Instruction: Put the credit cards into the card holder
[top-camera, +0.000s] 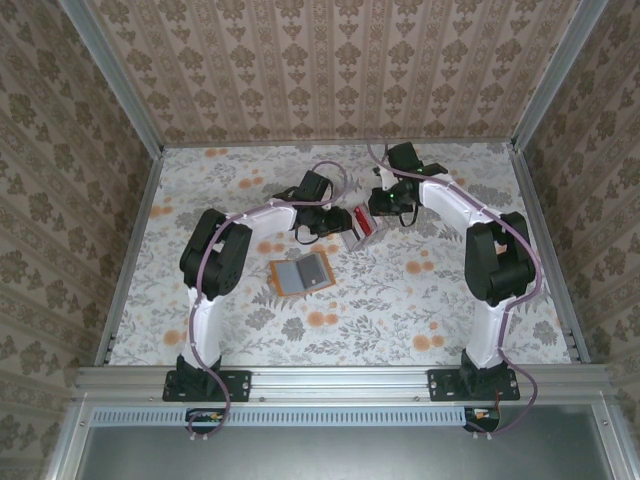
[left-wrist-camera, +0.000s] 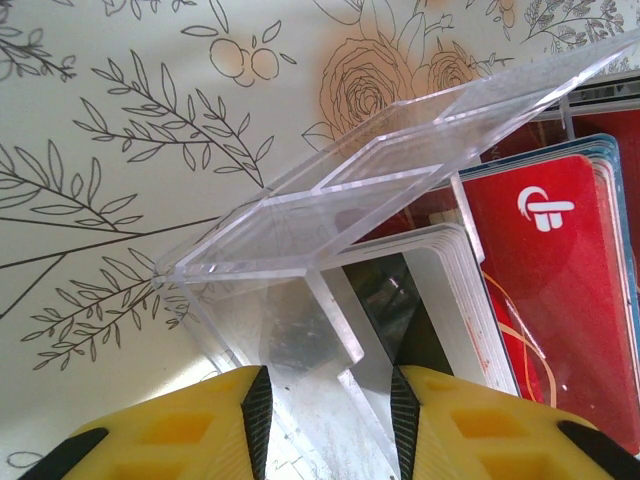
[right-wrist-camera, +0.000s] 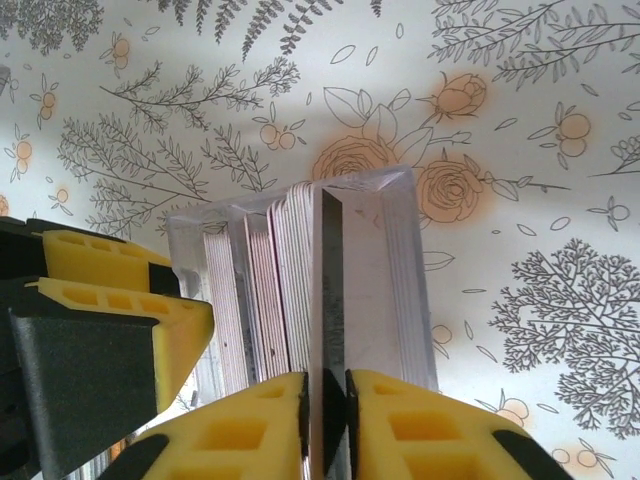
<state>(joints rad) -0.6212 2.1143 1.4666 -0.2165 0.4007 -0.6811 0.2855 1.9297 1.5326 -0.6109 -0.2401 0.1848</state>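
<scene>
The credit cards (right-wrist-camera: 285, 290) stand on edge, packed in a clear slotted stand (right-wrist-camera: 405, 250). My right gripper (right-wrist-camera: 326, 392) is closing from above on the top edge of one thin card in the middle of the pack. The left gripper (left-wrist-camera: 328, 385) is shut across the stand's (left-wrist-camera: 340, 190) clear end wall, with a red card (left-wrist-camera: 560, 290) and a whitish stack (left-wrist-camera: 455, 290) just to its right. From the top, both grippers meet over the stand (top-camera: 362, 230). The card holder (top-camera: 300, 274) lies open and flat, grey lining up, nearer the bases and apart from both grippers.
One yellow finger of the left gripper (right-wrist-camera: 120, 330) sits close to the left of the card pack. Metal rails (top-camera: 130, 250) and patterned walls fence the floral table (top-camera: 420, 300). Free room lies in front of the card holder.
</scene>
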